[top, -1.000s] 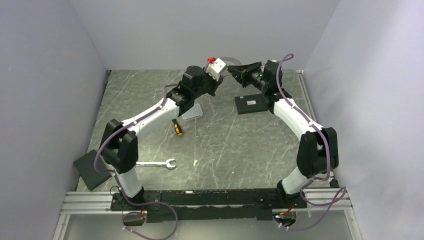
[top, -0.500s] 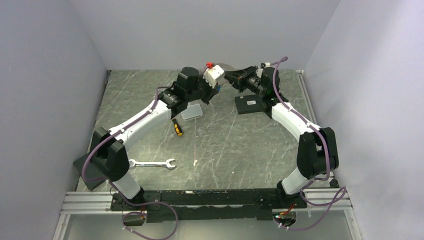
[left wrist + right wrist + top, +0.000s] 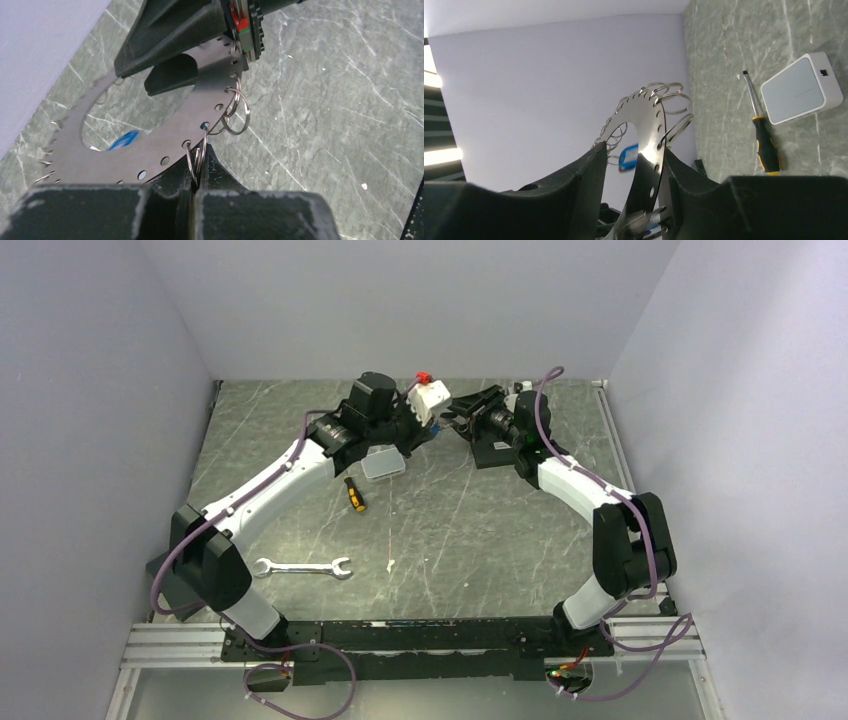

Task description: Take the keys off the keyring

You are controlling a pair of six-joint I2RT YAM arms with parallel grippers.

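Near the left edge of the table [image 3: 470, 540] you see the wrench [image 3: 300, 567]. Farther in, the screwdriver [image 3: 354, 494] lies close to a white box [image 3: 383, 462]. Toward the middle of the far edge, your left hand [image 3: 194, 189] is narrowed almost shut, pinching a small split ring [image 3: 196, 159] that hangs from the keyring [image 3: 150, 156]. Your right hand [image 3: 636, 162] is opening around the keyring's opposite rim, letting go of it. A blue key [image 3: 122, 140] shows through its centre.

Silvery-grey keyring [image 3: 150, 150], blue-headed key [image 3: 628, 156], yellow-and-black screwdriver [image 3: 761, 127]
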